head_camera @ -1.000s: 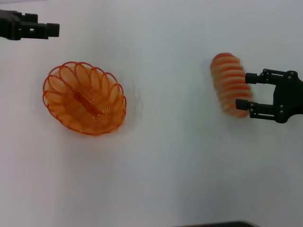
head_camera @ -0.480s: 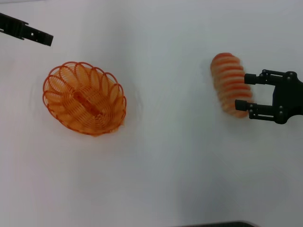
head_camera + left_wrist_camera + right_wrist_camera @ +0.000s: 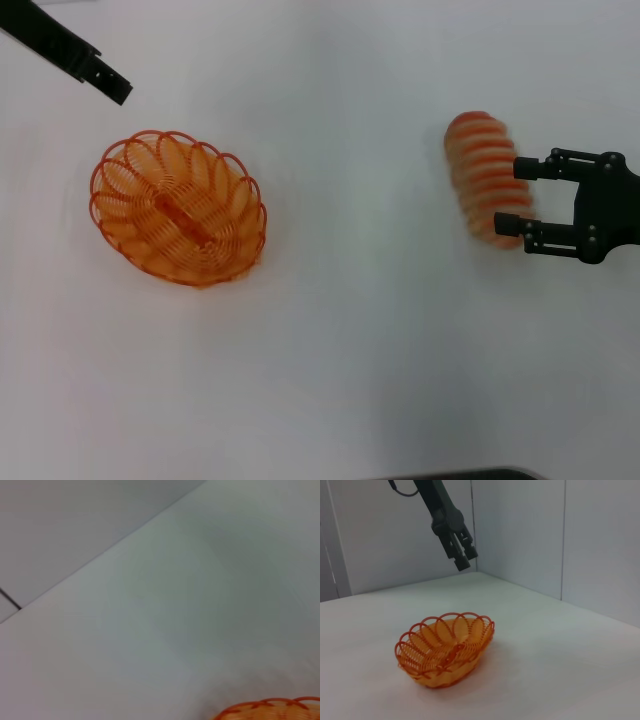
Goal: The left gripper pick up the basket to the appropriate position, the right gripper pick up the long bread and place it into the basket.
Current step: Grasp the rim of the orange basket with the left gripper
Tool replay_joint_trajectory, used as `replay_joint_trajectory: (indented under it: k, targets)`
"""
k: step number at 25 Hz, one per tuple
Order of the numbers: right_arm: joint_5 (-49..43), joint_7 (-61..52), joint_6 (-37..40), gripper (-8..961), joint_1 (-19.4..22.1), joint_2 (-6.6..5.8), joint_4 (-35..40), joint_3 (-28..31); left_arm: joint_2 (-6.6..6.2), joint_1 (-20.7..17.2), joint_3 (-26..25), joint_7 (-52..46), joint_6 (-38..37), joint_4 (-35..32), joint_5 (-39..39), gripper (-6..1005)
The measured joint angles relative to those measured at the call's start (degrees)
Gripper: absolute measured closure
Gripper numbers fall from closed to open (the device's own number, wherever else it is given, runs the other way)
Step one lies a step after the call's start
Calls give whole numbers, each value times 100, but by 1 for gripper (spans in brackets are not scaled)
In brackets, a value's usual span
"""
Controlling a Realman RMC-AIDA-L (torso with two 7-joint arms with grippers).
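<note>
The orange wire basket stands upright on the white table at the left; it shows in the right wrist view as the basket, and its rim edges into the left wrist view. My left gripper hangs beyond the basket's far left side, apart from it, fingers close together, and appears above the basket as the left gripper. The striped long bread lies at the right. My right gripper is open, its fingertips reaching over the bread's right edge.
White tabletop stretches between basket and bread. Grey walls rise behind the table's far edge. A dark edge shows at the bottom of the head view.
My left gripper has swung from level to slanting, its tip now pointing down toward the basket. The right gripper, bread and basket have stayed put.
</note>
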State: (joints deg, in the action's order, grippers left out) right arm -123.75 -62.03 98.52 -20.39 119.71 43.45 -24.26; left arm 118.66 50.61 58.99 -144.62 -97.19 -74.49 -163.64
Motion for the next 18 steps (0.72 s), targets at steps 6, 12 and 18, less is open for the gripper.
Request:
replay_joint_trajectory:
  k: [6, 12, 18]
  targets:
    - [0, -11, 9, 204, -1, 0, -4, 0, -45, 213, 105, -12, 58, 319, -5, 210]
    - [0, -15, 10, 204, 0, 0, 3, 1, -100, 265, 203, 5, 388, 814, -8, 219]
    - [0, -16, 10, 203, -16, 0, 14, -6, -111, 268, 372, 14, 813, 1326, -10, 220]
